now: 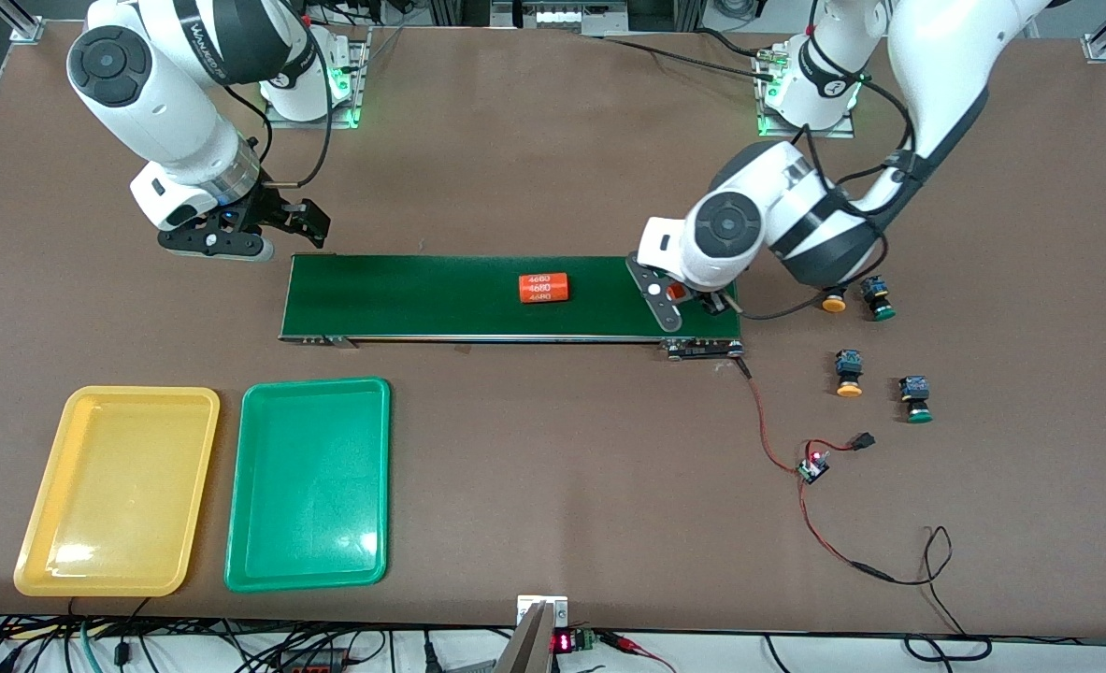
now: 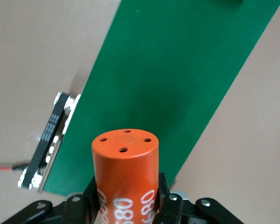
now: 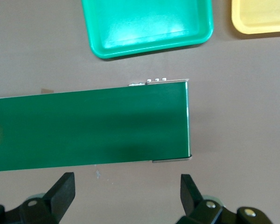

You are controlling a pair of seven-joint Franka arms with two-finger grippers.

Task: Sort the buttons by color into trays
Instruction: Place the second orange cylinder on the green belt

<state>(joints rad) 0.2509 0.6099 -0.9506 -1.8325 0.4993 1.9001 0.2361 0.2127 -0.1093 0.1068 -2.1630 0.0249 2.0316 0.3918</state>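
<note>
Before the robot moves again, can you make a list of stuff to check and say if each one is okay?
1. Left gripper holds an orange cylinder with white print over the long dark-green conveyor belt: ok.
2. Right gripper jaws open, waiting at the belt's end: ok.
3. Yellow plastic tray and green plastic tray hold sorted buttons: not ok.
4. Four small push-buttons on the table near the left arm: ok.
5. Second orange cylinder lying on the belt: ok.

Both trays, yellow tray point(image 1: 118, 491) and green tray point(image 1: 309, 483), lie bare near the table's point(image 1: 534, 140) front edge; the conveyor belt point(image 1: 422, 297) crosses mid-table above them
</note>
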